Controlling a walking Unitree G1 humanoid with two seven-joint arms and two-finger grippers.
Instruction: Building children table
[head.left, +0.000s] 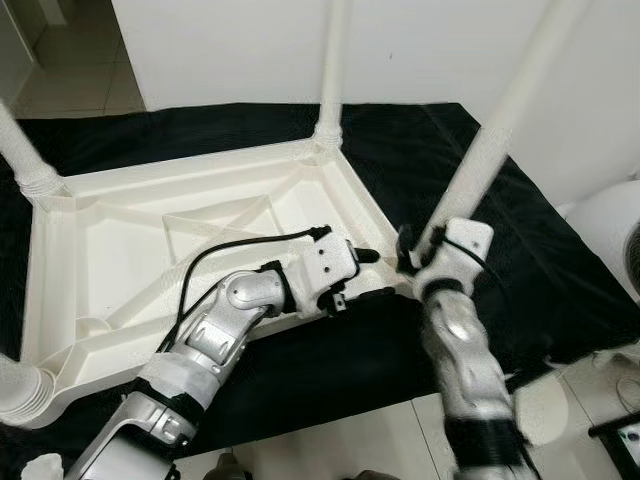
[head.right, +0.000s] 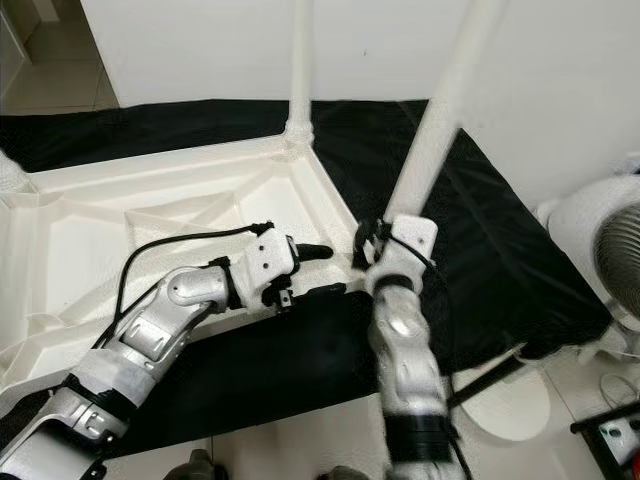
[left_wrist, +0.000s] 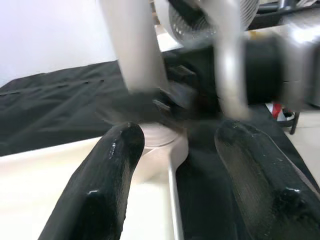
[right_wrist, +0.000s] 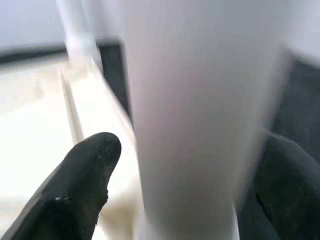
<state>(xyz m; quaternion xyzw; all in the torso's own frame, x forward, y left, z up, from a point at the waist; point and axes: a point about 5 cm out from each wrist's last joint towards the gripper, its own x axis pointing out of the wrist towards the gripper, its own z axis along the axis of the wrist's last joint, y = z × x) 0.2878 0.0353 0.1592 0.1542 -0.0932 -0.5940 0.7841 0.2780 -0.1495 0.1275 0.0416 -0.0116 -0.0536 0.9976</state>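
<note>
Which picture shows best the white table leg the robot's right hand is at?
The left eye view: the table leg rises from the tabletop's corner beside the right hand. The right eye view is similar. The right wrist view shows it blurred, very close; the left wrist view blurred too.

My head cameras look steeply down from above onto the upturned table top on the black cloth, both eyes sharing nearly the same scene. My left wrist camera sits very close, looking along its fingers at the corner leg. My right wrist camera is closer still, pressed up against that leg.
</note>
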